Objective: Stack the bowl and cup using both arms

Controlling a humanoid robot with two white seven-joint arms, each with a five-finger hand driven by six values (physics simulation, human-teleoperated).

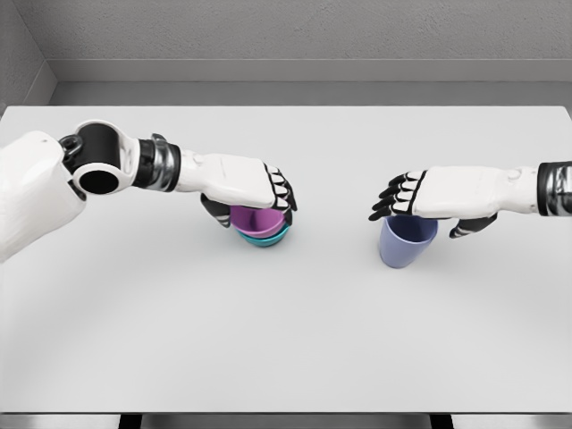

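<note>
Here left hand [246,188] apparently grips purple bowl [259,220]; right hand [429,198] over cup [407,241].

Bare simulated test room: plain white table [286,340] filling the view, with grey textured walls [304,31] and grey floor strip [304,93] just behind it.

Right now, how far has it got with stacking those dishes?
Partly done, it seems. A purple bowl already sits nested in a teal bowl on the white table. The left hand is curled over that pair, and the right hand is over the blue cup, which stands apart to the right. Whether either grip is firm is unclear. Still left: bringing the cup onto the bowls.
</note>
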